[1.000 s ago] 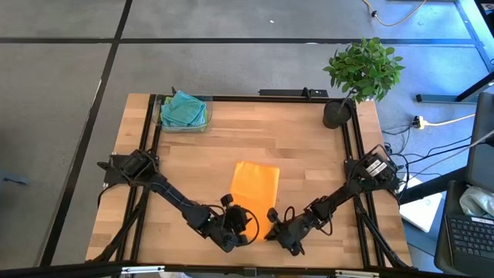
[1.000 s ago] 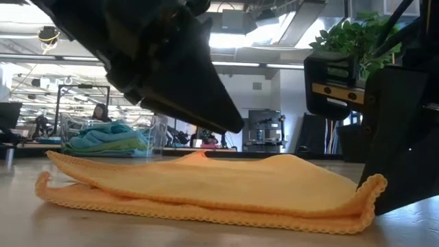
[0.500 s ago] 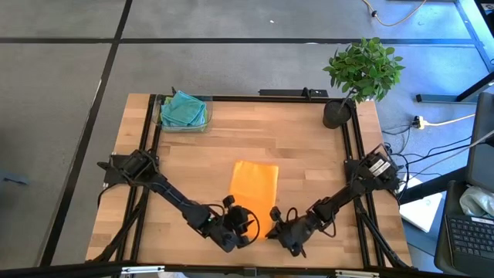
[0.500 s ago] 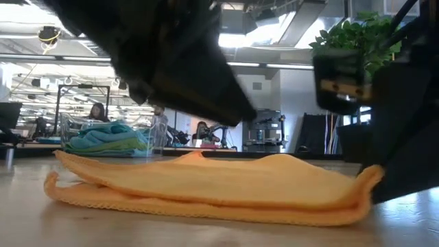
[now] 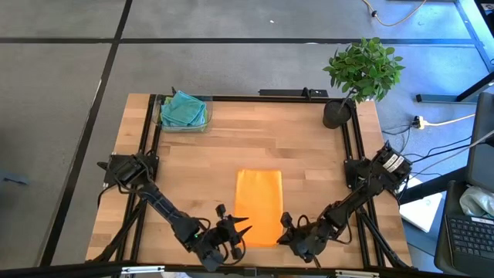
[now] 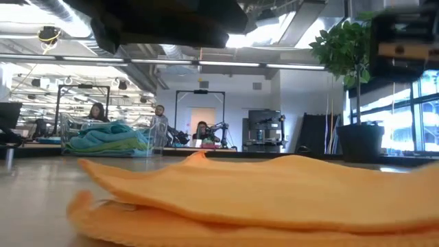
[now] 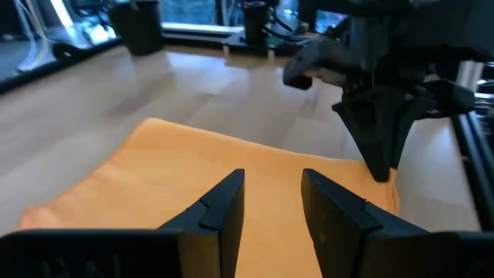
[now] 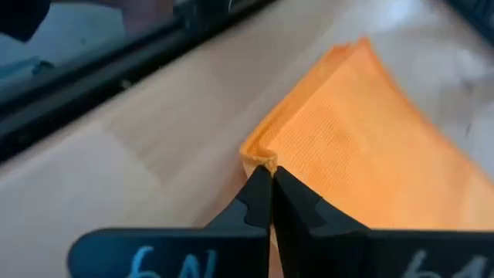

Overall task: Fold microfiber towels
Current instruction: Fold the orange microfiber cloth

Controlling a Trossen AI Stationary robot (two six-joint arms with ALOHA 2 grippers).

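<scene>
**Orange towel folded at near edge, 2 grippers beside it**

Table (image 5: 309, 147): wood, black frame; plant (image 5: 363, 69) at the far right corner.

Orange towel (image 5: 258, 207): folded rectangle, near-centre. Low view alone shows its 2 layers (image 6: 274, 199) lying wavy, with a gap between them.

Bin (image 5: 184, 112): far left corner, holding teal and green towels; only the low view shows the green layer and people in the room behind.

Left gripper (image 5: 238, 229): raised at the towel's near left corner, arm stretched forward, fingers apart over the cloth (image 7: 270, 208), holding nothing.

Right gripper (image 5: 284, 232): low at the near right corner, fingers together, tips (image 8: 270, 181) at the towel's corner; whether cloth is pinched cannot be told.
</scene>
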